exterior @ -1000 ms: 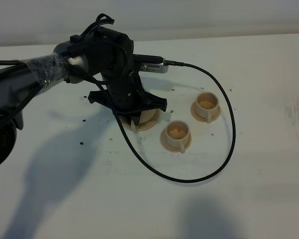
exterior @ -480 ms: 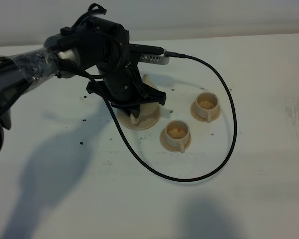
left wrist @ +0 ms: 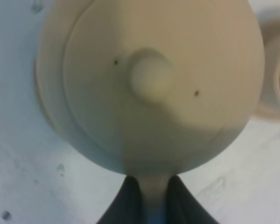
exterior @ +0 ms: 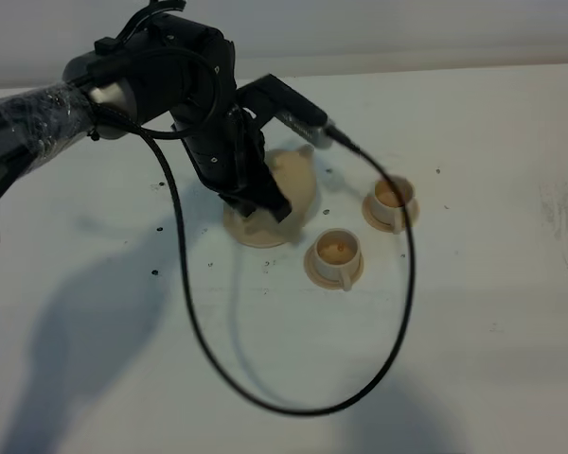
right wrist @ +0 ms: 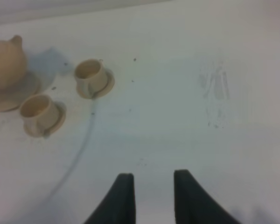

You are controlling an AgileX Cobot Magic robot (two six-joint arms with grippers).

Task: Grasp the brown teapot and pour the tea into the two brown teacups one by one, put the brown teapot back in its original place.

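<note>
The teapot (exterior: 298, 178), the nearer teacup (exterior: 337, 252) and the farther teacup (exterior: 393, 195) are pale beige, the table (exterior: 492, 303) white, the cable (exterior: 403, 284) black.

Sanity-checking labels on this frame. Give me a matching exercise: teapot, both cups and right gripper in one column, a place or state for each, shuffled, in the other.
Near and far are reckoned from the teapot.

1. brown teapot
2. near teacup
3. far teacup
4. right gripper

A. black cable crosses it in the high view
B. holds nothing, over bare table
C. handle clamped in the left gripper jaws
D. beside the wide saucer, clear of the cable

Pairs: 1-C, 2-D, 3-A, 4-B
</note>
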